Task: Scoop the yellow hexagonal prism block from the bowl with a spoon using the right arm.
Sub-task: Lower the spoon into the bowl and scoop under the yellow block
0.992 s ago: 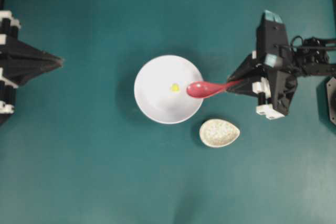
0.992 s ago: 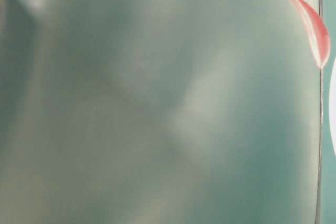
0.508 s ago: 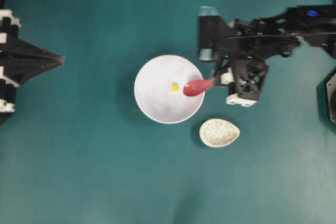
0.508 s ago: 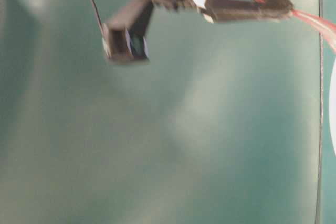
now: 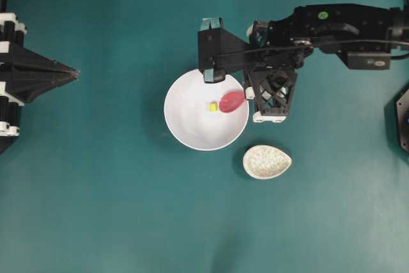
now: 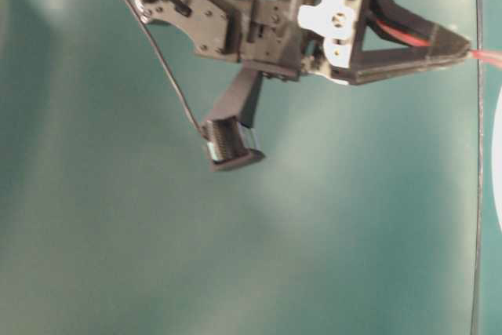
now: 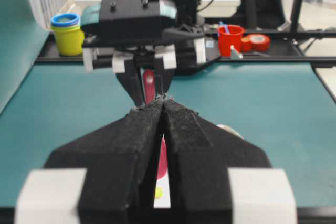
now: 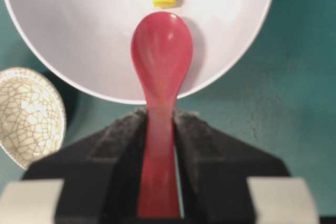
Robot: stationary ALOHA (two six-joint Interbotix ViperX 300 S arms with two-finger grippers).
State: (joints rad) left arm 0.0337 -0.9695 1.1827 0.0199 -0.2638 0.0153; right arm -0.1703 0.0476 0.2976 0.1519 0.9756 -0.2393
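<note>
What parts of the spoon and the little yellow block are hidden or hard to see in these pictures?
- Spoon handle end: overhead view, covered by the right gripper clamped on it.
- Spoon, table-level view: only the neck at the right edge and part of the handle between the gripper's fingers; the scoop is cut off.
- Yellow block: overhead view, too small to show its shape.
- Bowl and block: left wrist view, mostly hidden behind the shut left gripper.

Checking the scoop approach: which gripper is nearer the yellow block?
Right. The right gripper holds the spoon just beside the yellow block in the bowl; the left gripper sits shut, far across the table.
</note>
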